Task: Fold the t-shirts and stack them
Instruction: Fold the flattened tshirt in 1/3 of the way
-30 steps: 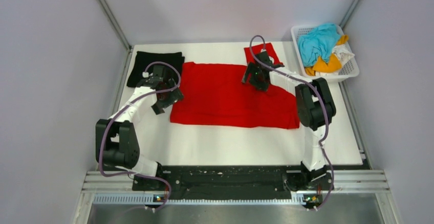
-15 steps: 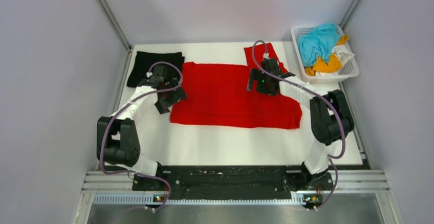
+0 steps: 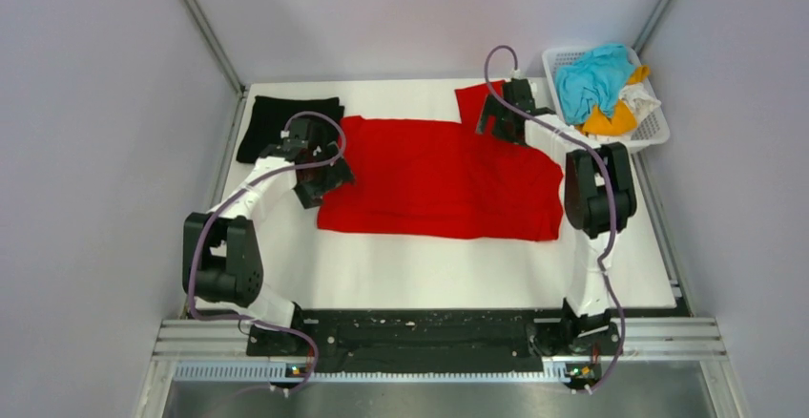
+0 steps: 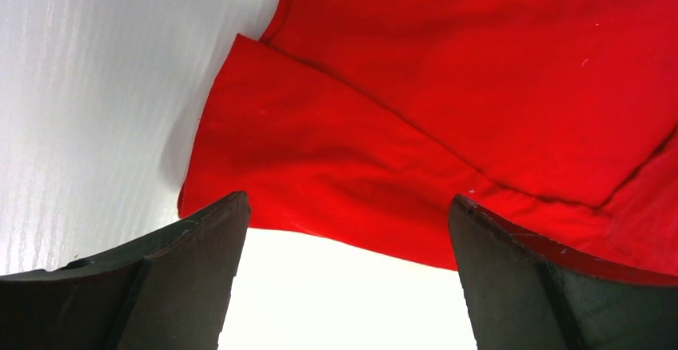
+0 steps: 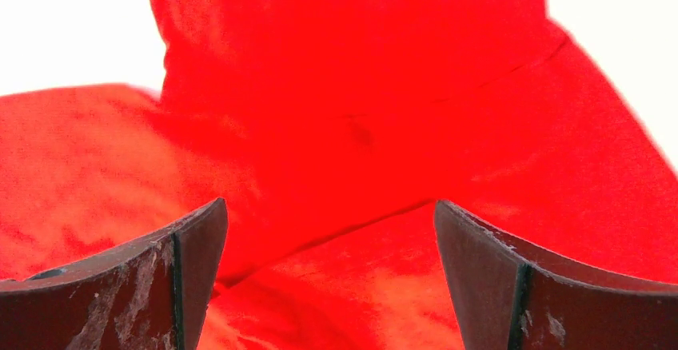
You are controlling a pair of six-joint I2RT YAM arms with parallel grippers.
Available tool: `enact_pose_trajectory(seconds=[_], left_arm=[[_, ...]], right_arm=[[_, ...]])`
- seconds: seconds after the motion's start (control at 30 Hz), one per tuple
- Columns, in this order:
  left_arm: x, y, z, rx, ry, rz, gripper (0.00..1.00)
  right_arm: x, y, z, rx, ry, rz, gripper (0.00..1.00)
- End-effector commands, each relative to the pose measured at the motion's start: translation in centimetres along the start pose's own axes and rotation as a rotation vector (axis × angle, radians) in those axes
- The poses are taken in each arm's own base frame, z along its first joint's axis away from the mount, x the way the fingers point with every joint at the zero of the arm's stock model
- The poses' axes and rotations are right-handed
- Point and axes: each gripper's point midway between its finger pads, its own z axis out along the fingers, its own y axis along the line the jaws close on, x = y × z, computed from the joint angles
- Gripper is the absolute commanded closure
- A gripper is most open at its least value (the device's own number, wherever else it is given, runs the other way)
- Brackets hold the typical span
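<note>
A red t-shirt (image 3: 439, 177) lies spread flat on the white table (image 3: 429, 270). My left gripper (image 3: 320, 177) is open at the shirt's left edge; the left wrist view shows a folded-over sleeve flap (image 4: 336, 158) just ahead of the open fingers (image 4: 168, 278), with white table between them. My right gripper (image 3: 504, 120) is open above the shirt's far right sleeve (image 3: 472, 101); the right wrist view shows red cloth (image 5: 352, 126) between and beyond its fingers (image 5: 488, 278). A folded black t-shirt (image 3: 286, 122) lies at the far left.
A white basket (image 3: 651, 130) at the far right corner holds crumpled blue, orange and white garments (image 3: 596, 79). Aluminium frame posts and grey walls enclose the table. The arm bases sit on a black rail (image 3: 429, 327) at the near edge.
My right gripper has moved a little farther over the far right sleeve. My left gripper has edged slightly right toward the shirt's left edge. The shirt's right side looks smoother.
</note>
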Motion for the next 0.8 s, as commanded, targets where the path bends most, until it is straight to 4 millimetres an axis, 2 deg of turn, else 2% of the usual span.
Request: enact_pose_trajectory(seconds=[0.0,0.07,0.13,0.23,0.33,0.43,0.5,0.6,0.7,0.77], left_arm=[[-1.6,-2.0,-1.1,0.07,-0.048,0.034,0.01],[-1.5,-2.6,-1.0,0.102,-0.037,0.05,0.01],[-1.3,-3.8,-0.7,0.157,-0.016,0.079,0.01],[-0.4,-5.7,0.3,0.223,0.049,0.116,0.01],[0.2,-6.6,1.5,0.245,0.083,0.132,0.01],[0.7,-6.3,2.6,0.234,0.104,0.13,0.01],[1.0,-5.6,3.4,0.214,0.101,0.124,0.01],[2.4,-3.9,4.8,0.169,0.13,0.106,0.01],[4.0,-2.0,6.0,0.111,0.165,0.085,0.01],[5.0,-0.6,6.4,0.065,0.184,0.067,0.01]], right_arm=[[-5.5,1.0,-3.4,-0.042,-0.135,-0.021,0.01],[-5.0,1.0,-5.6,-0.067,-0.131,-0.022,0.01],[-2.8,0.7,-7.8,-0.085,-0.082,-0.002,0.01],[3.3,0.4,-10.6,-0.113,0.044,0.015,0.01],[9.2,0.6,-13.3,-0.135,0.141,-0.021,0.01],[13.2,-0.9,-15.1,-0.116,0.227,0.015,0.01],[14.8,-2.5,-15.2,-0.077,0.235,0.021,0.01],[15.7,-5.3,-13.9,-0.002,0.231,0.044,0.01],[16.8,-6.7,-12.8,-0.013,0.26,0.11,0.01],[17.8,-7.7,-12.7,0.012,0.281,0.13,0.01]])
